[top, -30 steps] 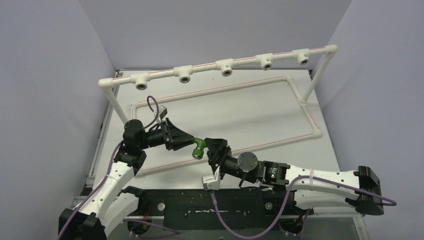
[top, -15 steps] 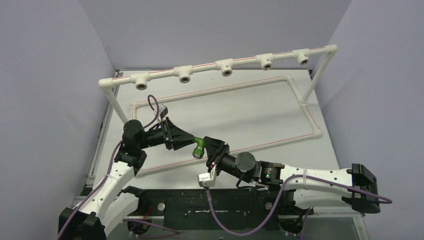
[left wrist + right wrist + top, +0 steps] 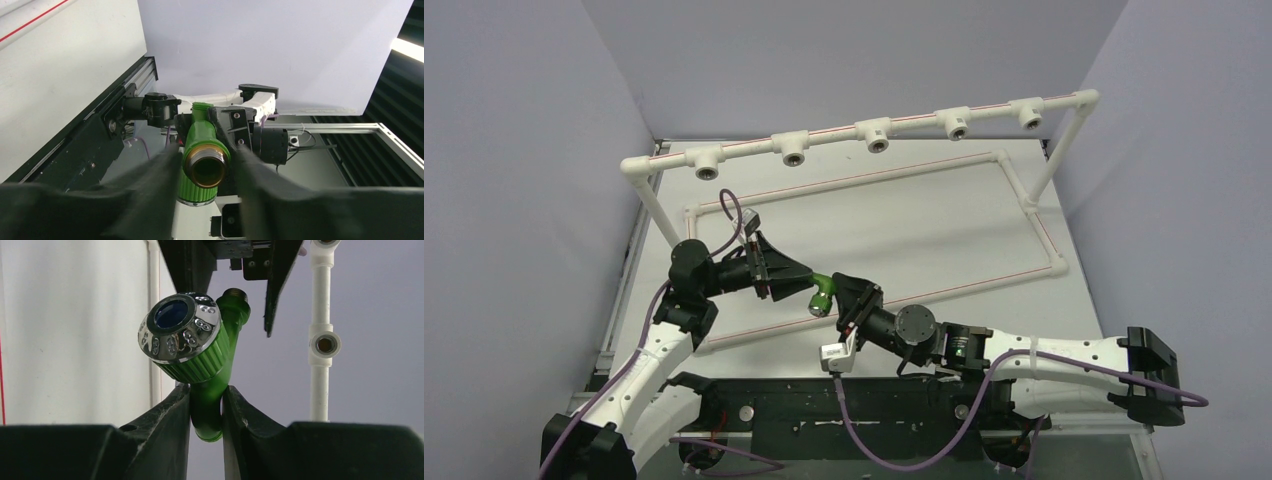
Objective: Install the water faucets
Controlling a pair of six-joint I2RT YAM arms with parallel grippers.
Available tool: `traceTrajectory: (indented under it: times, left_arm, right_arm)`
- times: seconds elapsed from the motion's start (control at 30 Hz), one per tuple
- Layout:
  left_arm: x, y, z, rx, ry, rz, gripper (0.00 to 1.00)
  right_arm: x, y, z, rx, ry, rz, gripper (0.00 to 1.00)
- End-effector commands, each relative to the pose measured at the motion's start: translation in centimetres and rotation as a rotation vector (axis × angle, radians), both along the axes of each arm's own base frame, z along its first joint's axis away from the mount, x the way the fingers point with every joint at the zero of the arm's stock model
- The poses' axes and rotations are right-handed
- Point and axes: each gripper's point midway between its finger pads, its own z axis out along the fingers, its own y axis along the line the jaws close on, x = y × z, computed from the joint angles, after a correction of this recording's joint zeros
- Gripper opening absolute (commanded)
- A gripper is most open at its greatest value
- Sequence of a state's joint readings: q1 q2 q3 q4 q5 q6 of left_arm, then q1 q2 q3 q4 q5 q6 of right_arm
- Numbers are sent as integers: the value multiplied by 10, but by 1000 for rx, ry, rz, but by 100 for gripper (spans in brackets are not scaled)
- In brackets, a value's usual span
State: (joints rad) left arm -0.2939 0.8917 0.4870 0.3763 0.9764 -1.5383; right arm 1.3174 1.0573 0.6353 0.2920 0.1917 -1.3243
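The bright-green faucet (image 3: 822, 292) hangs in the air between my two grippers, above the table's near middle. My right gripper (image 3: 841, 296) is shut on its bent spout; in the right wrist view both fingers press the spout (image 3: 206, 405), with the chrome-capped handle (image 3: 180, 335) just above them. My left gripper (image 3: 808, 284) is around the metal threaded end (image 3: 204, 167). Its fingers (image 3: 160, 180) stand on either side with small gaps showing, so it is open. The faucet also shows in the left wrist view (image 3: 200, 132).
A white pipe rail (image 3: 834, 140) with several tee fittings, sockets facing forward, spans the back on two posts. Two tees show in the right wrist view. A white pipe loop (image 3: 1024, 200) lies flat on the table. Grey walls stand on both sides.
My right gripper has moved left onto the faucet's spout and closed on it. The left arm and the faucet have barely moved.
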Motion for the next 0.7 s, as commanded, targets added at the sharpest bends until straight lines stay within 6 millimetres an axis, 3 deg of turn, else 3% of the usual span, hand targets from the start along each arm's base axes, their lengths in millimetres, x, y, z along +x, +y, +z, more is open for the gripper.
traceTrajectory:
  times: [0.0, 0.1, 0.37, 0.67]
  left_arm:
    - [-6, 0, 22, -10, -168, -25, 60]
    - [-4, 1, 24, 25, -214, -13, 69]
    - [2, 5, 27, 104, -330, 15, 77]
    - [1, 12, 15, 234, -458, 20, 80]
  right_arm:
    - [-3, -11, 33, 165, 68, -26, 0]
    - [-7, -17, 34, 201, 143, -21, 0]
    - [-11, -31, 27, 249, 438, -88, 0]
    - [-3, -51, 21, 452, 881, -130, 0]
